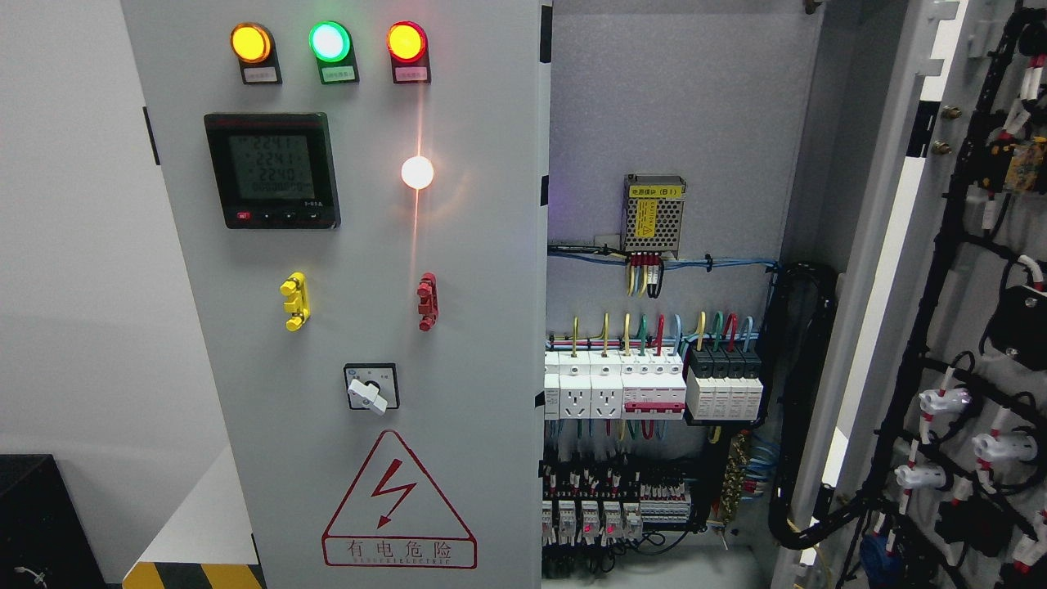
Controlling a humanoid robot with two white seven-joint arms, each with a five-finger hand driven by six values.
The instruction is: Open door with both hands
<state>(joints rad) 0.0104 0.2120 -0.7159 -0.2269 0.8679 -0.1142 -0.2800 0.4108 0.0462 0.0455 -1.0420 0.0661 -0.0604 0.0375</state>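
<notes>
1. Head view shows an electrical cabinet with two doors and neither robot hand anywhere in the picture, so whether the fingers are wide, narrow or holding anything cannot be told.
2. Filling the left and centre of the frame, the left door is closed, its face carrying three indicator lamps, a digital meter, a rotary switch and a red hazard triangle.
3. At the far right of the frame, the right door stands swung wide, its wired back facing the camera.
4. Between them the breakers and wiring lie exposed, which suggests the right half of the job is done.
5. No hand is near either door, so none touches it.
</notes>
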